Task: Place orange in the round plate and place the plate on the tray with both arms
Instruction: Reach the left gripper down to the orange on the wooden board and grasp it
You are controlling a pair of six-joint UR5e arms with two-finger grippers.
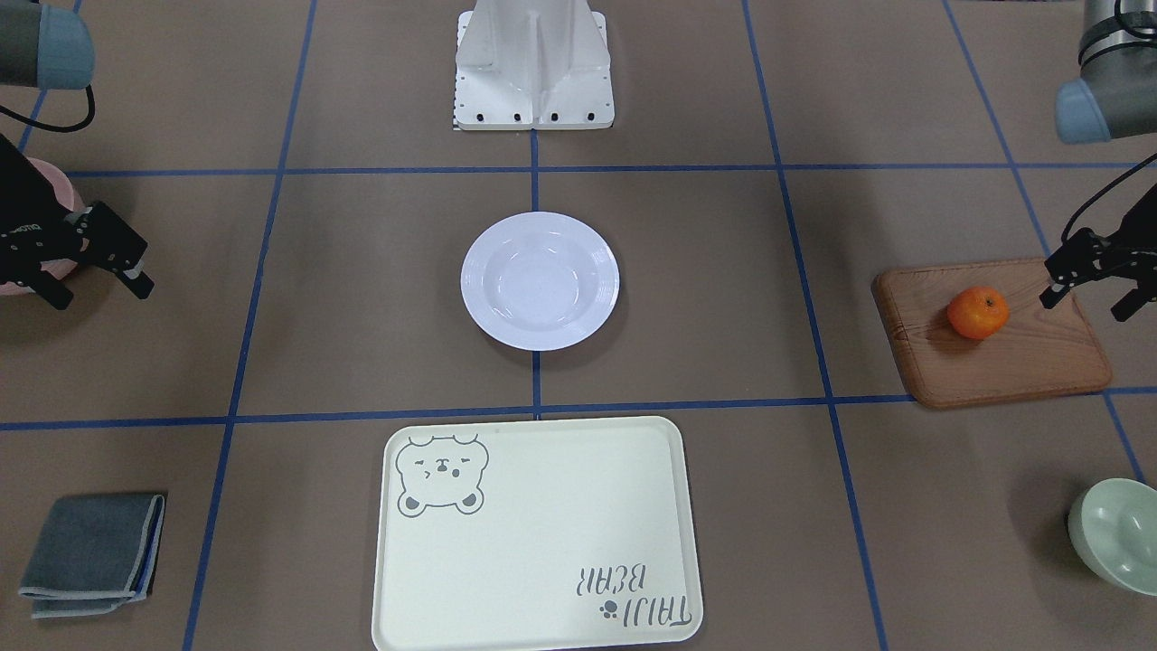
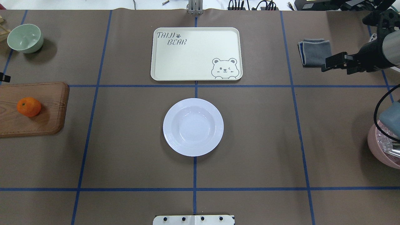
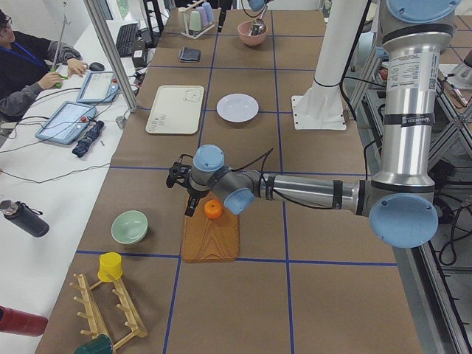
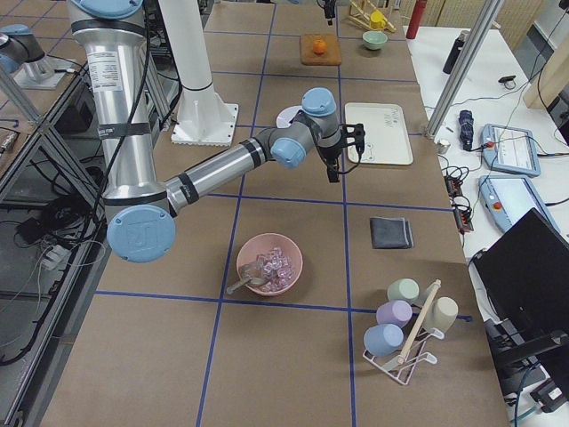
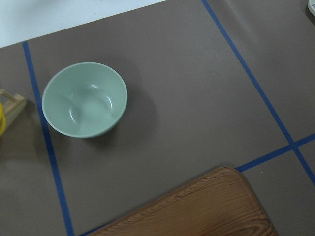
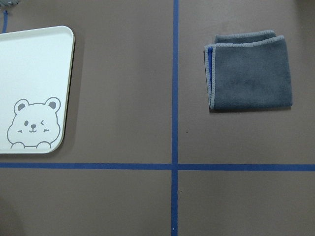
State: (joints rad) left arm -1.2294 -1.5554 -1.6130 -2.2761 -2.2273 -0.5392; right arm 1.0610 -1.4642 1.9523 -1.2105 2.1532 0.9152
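The orange (image 1: 977,312) rests on a brown wooden board (image 1: 994,348), also in the overhead view, orange (image 2: 28,106). My left gripper (image 1: 1091,298) hovers open beside it, over the board's edge, holding nothing. A white round plate (image 1: 540,280) sits empty at the table's middle, plate (image 2: 193,127). The cream bear tray (image 1: 533,533) lies empty beyond it, tray (image 2: 196,53). My right gripper (image 1: 98,287) is open and empty, raised near the table's right side, between the tray and a grey cloth.
A folded grey cloth (image 2: 315,51) lies right of the tray. A pale green bowl (image 2: 25,38) stands at the far left. A pink bowl (image 2: 382,147) holding clear pieces is at the right edge. The white robot base (image 1: 533,68) stands on the near side of the plate.
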